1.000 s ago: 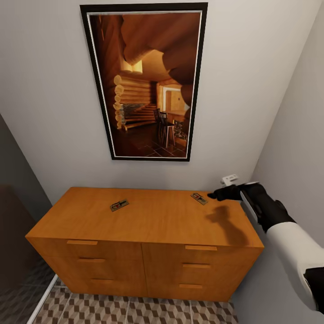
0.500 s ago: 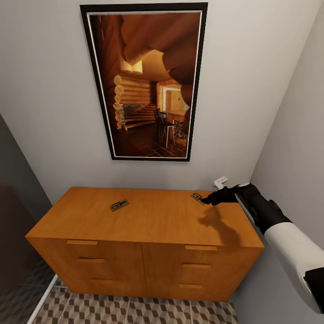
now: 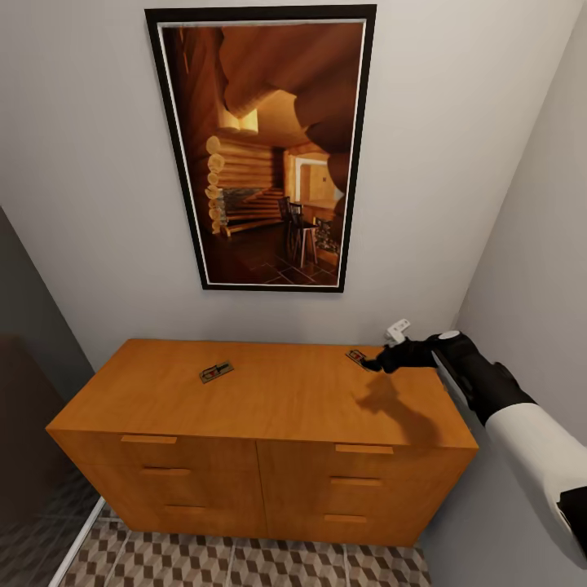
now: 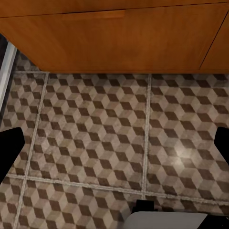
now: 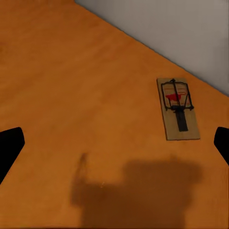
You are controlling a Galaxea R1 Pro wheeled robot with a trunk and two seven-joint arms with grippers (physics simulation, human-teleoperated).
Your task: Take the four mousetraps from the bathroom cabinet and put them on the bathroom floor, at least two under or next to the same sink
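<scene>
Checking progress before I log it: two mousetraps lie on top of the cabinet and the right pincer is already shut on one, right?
Not quite. The right wrist view shows the right pincer open, with the near mousetrap untouched on the cabinet. The other mousetrap lies farther left.

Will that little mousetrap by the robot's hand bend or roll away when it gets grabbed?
Probably neither. The mousetrap looks like a stiff flat wooden board, so it should stay rigid. It lies flat on the smooth cabinet top, so it may slide if the right gripper nudges it. Being so thin, it could be tricky to pinch.
</scene>
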